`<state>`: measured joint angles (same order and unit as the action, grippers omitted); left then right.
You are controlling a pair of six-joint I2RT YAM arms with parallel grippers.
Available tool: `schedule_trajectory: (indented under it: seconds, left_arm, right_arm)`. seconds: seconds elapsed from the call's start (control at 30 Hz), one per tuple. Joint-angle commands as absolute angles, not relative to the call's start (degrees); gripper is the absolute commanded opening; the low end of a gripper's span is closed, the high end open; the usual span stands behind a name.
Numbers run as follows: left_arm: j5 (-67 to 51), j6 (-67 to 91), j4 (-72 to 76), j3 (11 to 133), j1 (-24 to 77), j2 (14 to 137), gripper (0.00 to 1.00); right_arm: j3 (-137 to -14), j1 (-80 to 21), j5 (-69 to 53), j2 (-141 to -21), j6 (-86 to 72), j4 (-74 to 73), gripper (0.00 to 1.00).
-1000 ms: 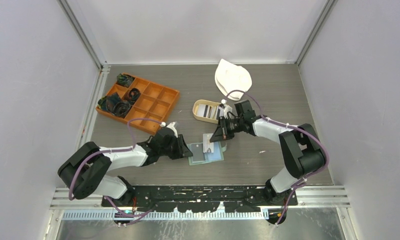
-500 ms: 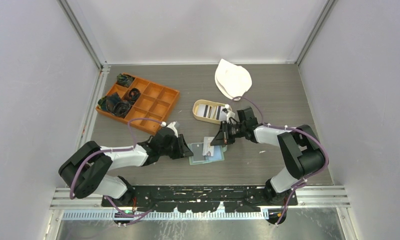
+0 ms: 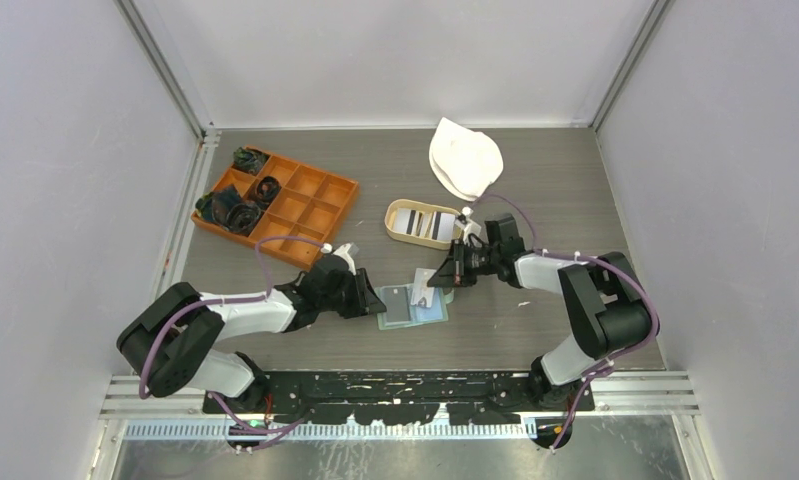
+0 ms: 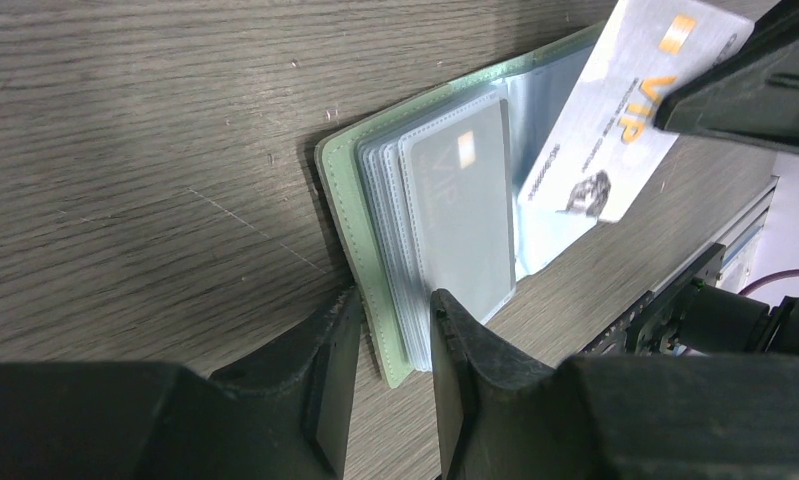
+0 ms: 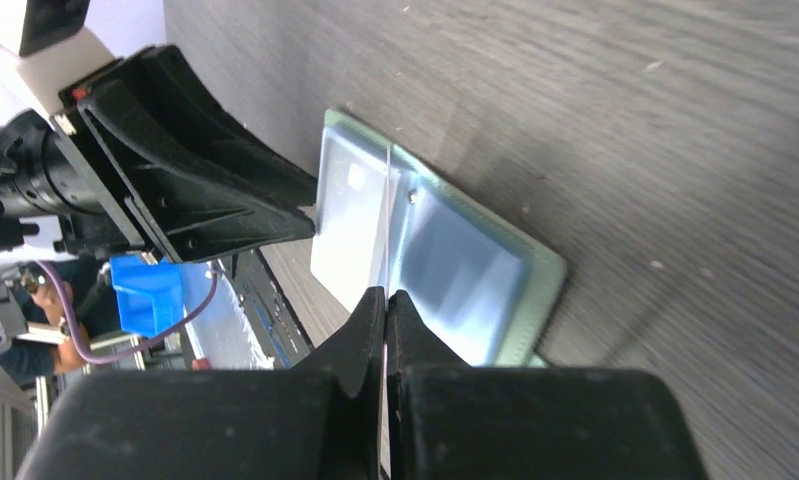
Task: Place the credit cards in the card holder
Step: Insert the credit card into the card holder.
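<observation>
The card holder (image 3: pixel 413 306) is lying open & flat near the middle of the counter's (image 3: pixel 575 180) near edge, green cover down and clear sleeves facing up, w/ what looks like a grey card sitting in the top sleeve. The right pincer (image 5: pixel 385 298) is clamping shut on a silver VIP card (image 4: pixel 615 105). It's gripping the card by one long edge and hanging it tilted just above the holder's pale blue half, the side away from the left pincer (image 4: pixel 393 300), w/ most of the card sticking out free. The left pincer is standing part open, tips straddling the holder's left edge, one tip outside the green cover and one over the sleeve stack; whether it's pressing down, can't tell. More credit cards (image 3: pixel 420 222) are waiting in the tan tray (image 3: pixel 392 224), further back toward the counter's centre. Handling, as a guess: the card is looking v. light, thin, stiff but w/ some flex, and glossy, so prob slippery btwn hard fingers. A grip at the trailing edge, flat on both faces, is leaving the leading edge free to find a slot. The sleeves are looking soft & floppy w/ tight mouths, so the leading corner is prob needing a shallow angle. The holder is seeming light enough to skate on the smooth counter, so bracing it at the left edge, clear of the pocket mouths, is making sense.
</observation>
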<state>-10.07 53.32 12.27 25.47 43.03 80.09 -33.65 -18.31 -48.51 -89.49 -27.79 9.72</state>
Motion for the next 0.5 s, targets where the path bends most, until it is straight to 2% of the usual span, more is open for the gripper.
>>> schedule_trajectory:
  seconds: [0.0, 0.3, 0.47]
  left_arm:
    - [-9.0, 51.2, 7.5, 24.7, 43.0, 80.5, 0.34]
    - [-9.3, 51.6, 8.0, 24.2, 43.0, 80.3, 0.34]
    - [-9.4, 51.8, 8.2, 24.0, 43.0, 80.2, 0.34]
  right_arm:
    - [-35.8, -15.8, -50.3, -88.4, -25.0, 7.5, 0.01]
    - [-34.3, -16.4, -54.2, -89.3, -30.4, 15.5, 0.01]
    - [-34.5, -17.6, -53.7, -90.1, -29.8, 15.0, 0.01]
